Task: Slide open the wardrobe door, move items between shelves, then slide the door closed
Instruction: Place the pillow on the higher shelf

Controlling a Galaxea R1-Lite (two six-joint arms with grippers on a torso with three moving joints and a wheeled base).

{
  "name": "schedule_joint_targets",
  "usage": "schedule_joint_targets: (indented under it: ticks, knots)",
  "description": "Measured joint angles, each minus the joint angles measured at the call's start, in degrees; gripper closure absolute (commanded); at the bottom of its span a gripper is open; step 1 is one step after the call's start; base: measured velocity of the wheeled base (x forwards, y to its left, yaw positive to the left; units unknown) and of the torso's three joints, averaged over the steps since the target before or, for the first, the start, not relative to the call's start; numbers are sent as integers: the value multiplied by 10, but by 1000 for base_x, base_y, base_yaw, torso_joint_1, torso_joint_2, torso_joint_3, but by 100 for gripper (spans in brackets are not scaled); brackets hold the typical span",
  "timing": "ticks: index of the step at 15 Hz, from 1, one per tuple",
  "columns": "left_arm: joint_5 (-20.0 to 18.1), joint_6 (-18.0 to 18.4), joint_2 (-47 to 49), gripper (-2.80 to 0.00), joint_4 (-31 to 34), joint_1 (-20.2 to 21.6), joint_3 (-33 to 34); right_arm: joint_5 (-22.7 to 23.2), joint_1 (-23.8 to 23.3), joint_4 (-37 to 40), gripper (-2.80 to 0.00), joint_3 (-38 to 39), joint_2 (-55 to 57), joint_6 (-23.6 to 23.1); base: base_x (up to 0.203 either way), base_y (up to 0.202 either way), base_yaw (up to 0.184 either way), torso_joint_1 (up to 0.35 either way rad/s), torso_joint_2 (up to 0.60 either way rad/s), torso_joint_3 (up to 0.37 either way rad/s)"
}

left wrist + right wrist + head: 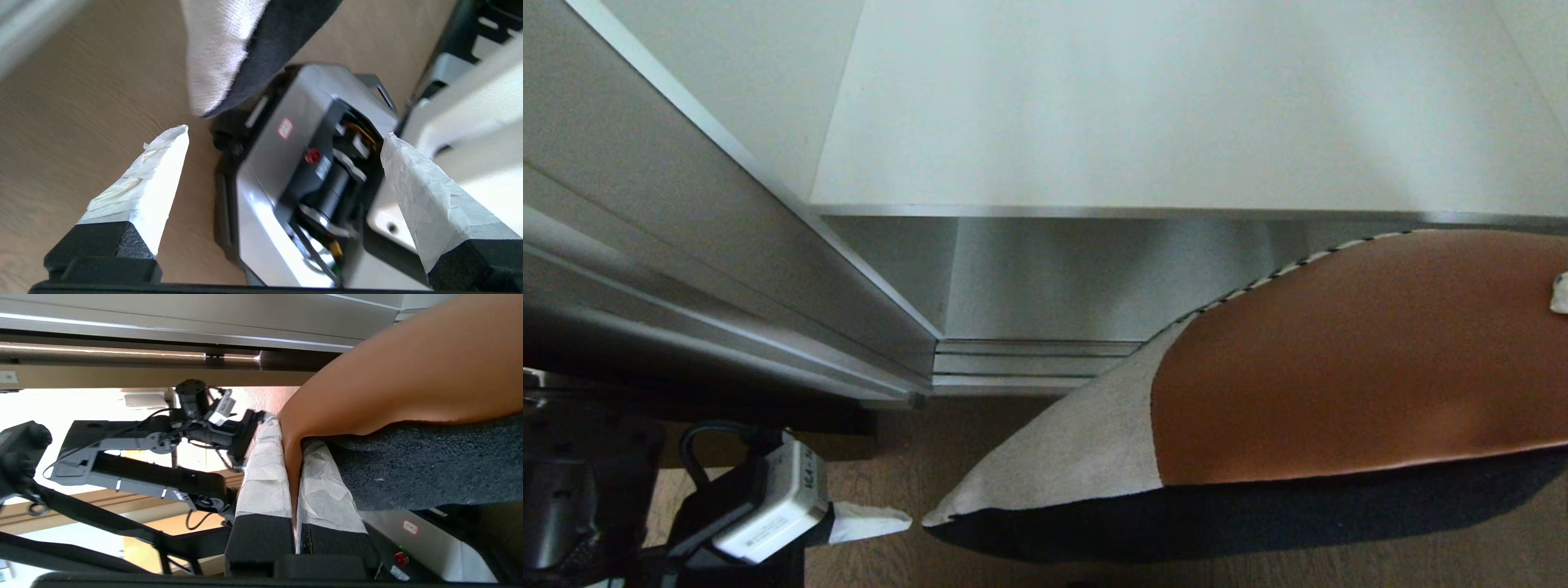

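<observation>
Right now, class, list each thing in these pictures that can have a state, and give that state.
Wardrobe door: slid open.
Shelf: bare where visible.
Cushion: held off the floor, outside the wardrobe, below the shelf's front edge.
Right gripper: shut on the cushion's edge.
Left gripper: open, holding nothing, beside the cushion's corner.

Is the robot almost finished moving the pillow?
Not yet. The door looks slid open already, so the inside shows. Now the right gripper is shut on the edge of the cushion, holding it in front of the wardrobe, below the shelf. The left gripper is open beside its corner. Left to do: put the cushion on a shelf, then close the door.
</observation>
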Motion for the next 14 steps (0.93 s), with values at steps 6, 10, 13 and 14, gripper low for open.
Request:
schedule_joint_targets:
  ticks: [6,10,13,14]
  knots:
    - [5,8,24,-280,-52,-2,-3,1,35,47,0,-23,-3,16,0,0,0,0,0,0]
    - [7,18,47,-280,-107,-2,-5,2,63,89,0,-36,-13,16,0,0,0,0,0,0]
    - [10,25,74,-280,-143,-11,-3,2,76,109,0,-45,-19,16,0,0,0,0,0,0]
    - [10,26,82,-280,-149,-16,-3,2,78,110,0,-46,-19,17,0,0,0,0,0,0]
